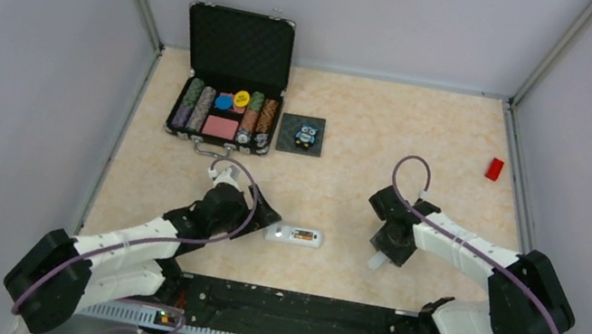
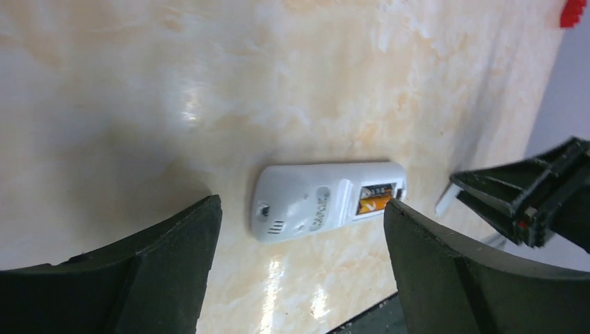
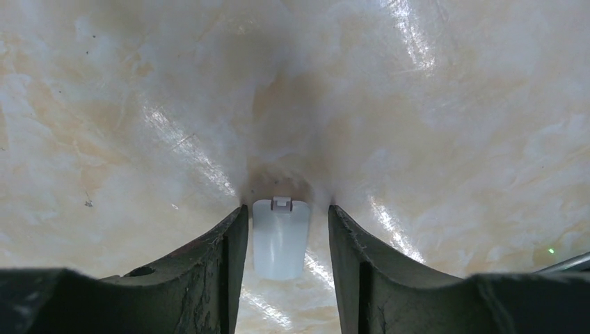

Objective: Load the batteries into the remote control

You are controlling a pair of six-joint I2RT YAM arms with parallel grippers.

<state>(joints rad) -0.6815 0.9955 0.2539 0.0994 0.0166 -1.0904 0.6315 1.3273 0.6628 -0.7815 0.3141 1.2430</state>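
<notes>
Grey-walled enclosure, pale marbled table (image 1: 373, 125), glossy with glare patches. Open poker chip case (image 1: 233, 73) at the far left, owl tile (image 1: 302, 134) just beside it, red block (image 1: 494, 168) far right, well apart from the work.

The remote control (image 2: 313, 202) lies face down near the front centre, its battery bay open. The left gripper (image 2: 303, 209) hangs over it, fingers spread wide, holding nothing. The right gripper (image 3: 286, 209) is to the remote's right, low over the table, fingers flanking the white battery cover (image 3: 280, 240). Whether it is actually clamped, cannot tell.

The orange battery (image 2: 376, 204) sits in the bay; the dark one is not clearly made out.

Step, as judged: batteries loaded or nearly so, cover refit in hand. Next move calls for a firm pinch on the cover, tab lined up with the bay, and the remote kept steady.
</notes>
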